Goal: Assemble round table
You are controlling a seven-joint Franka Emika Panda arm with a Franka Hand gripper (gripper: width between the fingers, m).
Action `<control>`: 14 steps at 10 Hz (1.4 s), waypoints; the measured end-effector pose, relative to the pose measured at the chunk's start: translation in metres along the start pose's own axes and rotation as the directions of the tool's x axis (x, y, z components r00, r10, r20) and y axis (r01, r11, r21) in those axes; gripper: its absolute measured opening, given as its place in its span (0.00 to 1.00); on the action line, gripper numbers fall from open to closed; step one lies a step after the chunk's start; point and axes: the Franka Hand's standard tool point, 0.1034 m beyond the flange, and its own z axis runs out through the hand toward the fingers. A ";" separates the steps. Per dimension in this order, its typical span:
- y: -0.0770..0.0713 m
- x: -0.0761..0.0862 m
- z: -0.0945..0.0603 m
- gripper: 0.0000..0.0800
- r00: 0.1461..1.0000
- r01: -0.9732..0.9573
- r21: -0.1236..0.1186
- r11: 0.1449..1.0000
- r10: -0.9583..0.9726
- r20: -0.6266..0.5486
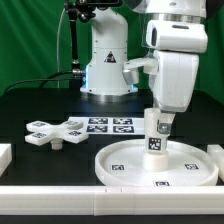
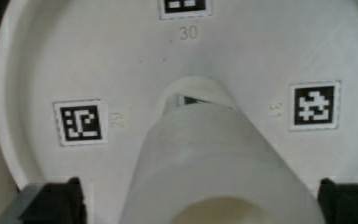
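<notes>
We've got the smooth, rimmed round disc (image 1: 118,160) by the near edge of the table (image 1: 30,105), its centre hidden. The flat cross-shaped piece (image 1: 57,132) lies mid-table, well apart. Upright on the disc stands the short thick cylinder (image 1: 157,143), the gripper (image 1: 160,124) open round it, fingertips (image 2: 51,200) cropped.

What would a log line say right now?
hand: open round short white plastic cylinder | upright over large round white disc | white cross-shaped piece: lying apart

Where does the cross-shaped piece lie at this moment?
In the exterior view, the cross-shaped piece lies flat on the black table at the exterior view's left, beside the marker board and apart from the round disc.
</notes>
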 end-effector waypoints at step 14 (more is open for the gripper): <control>0.000 -0.001 0.002 0.51 0.884 -0.467 0.010 0.884 0.467 0.002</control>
